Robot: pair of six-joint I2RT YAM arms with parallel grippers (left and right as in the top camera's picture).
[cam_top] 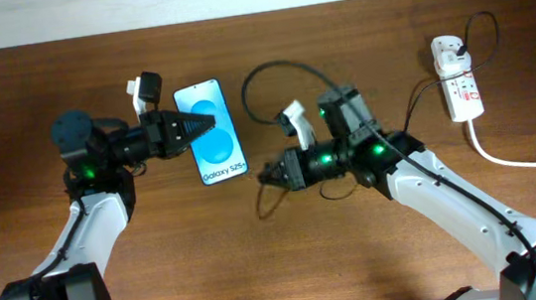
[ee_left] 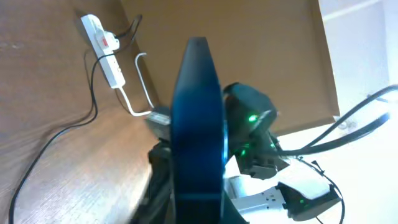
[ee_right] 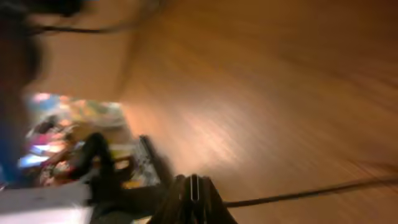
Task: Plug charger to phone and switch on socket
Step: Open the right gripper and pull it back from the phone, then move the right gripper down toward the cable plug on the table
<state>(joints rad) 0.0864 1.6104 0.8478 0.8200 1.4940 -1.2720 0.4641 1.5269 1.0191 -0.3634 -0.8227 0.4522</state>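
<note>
While the left gripper (cam_top: 208,126) clamps the slim blue-screened phone (cam_top: 220,147), the right gripper (cam_top: 263,175) at its 5 o'clock pinches the thin black charger cable (ee_right: 298,193). Open brown tabletop (cam_top: 361,270) reaches the white power-strip socket (cam_top: 459,82) at 2 o'clock.

Charger (cam_top: 261,68) tip perhaps behind right jaws

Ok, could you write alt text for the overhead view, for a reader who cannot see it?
At a wooden table, the left gripper reaches onto a blue-screened Galaxy S25+ phone; the right gripper holds a black charger cable that runs to a white power strip at upper right.
</note>
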